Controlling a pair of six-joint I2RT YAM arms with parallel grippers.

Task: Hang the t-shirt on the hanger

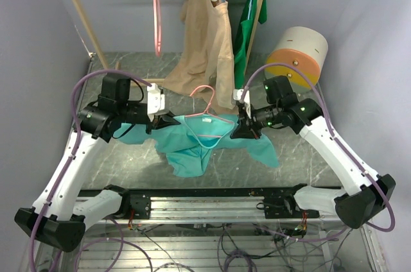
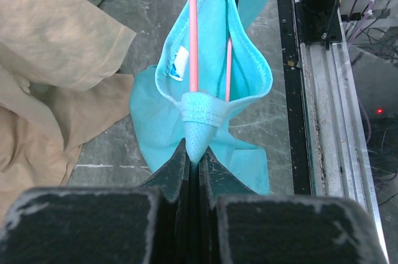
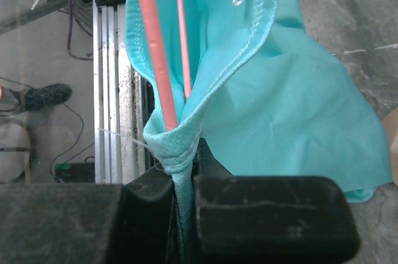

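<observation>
The t-shirt [image 1: 192, 147], soft teal knit with stitched seams, hangs stretched above mid-table between the arms, with the thin pink hanger [image 1: 207, 102] threaded inside its neck, hook up. The left gripper [image 1: 168, 120] and right gripper [image 1: 243, 126] are each pinched tight on a shoulder tip of the cloth. Bare marbled table [image 1: 115, 163] lies in front as far as the metal rail [image 1: 212, 196], and the crumpled beige garment [image 1: 205, 47] drapes close behind.
</observation>
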